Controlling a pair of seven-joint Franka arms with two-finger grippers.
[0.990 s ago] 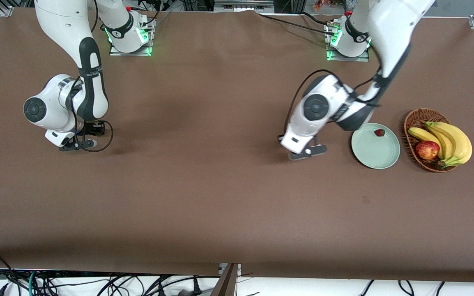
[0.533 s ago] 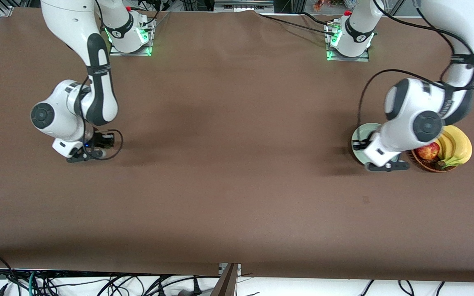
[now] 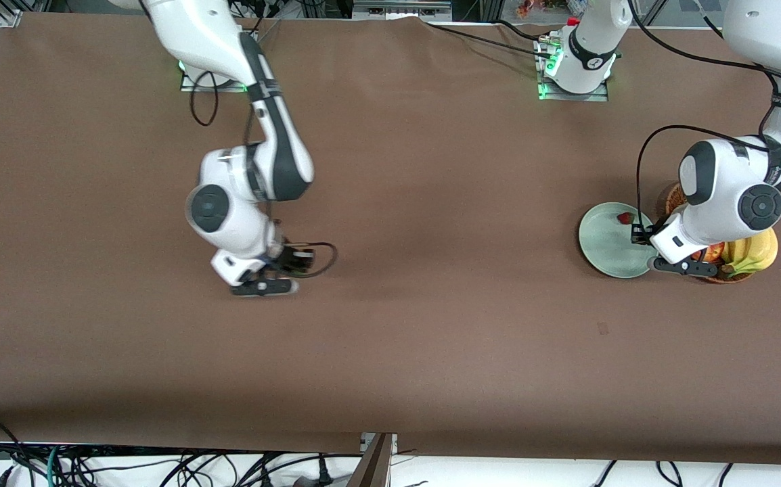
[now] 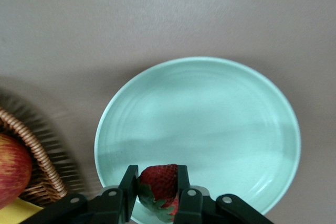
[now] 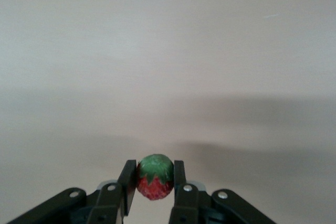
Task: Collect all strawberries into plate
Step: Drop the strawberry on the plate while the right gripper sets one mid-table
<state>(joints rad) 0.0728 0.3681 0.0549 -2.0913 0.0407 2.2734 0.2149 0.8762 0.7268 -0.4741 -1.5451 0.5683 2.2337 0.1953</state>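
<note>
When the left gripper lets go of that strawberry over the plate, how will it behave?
The strawberry in the left gripper looks rounded and small, so it will probably roll a little. The plate looks smooth and shallow; its raised rim should likely stop it.

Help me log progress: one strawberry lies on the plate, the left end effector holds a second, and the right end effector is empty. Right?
Not quite: the right end effector also grips a strawberry, as the right wrist view shows. The rest stands.

right claw (image 3: 263, 287) has carried its strawberry (image 5: 155, 177) toward mid-table; left claw (image 3: 683, 266) shifted from plate (image 3: 604, 251) toward basket (image 3: 725, 276).
</note>
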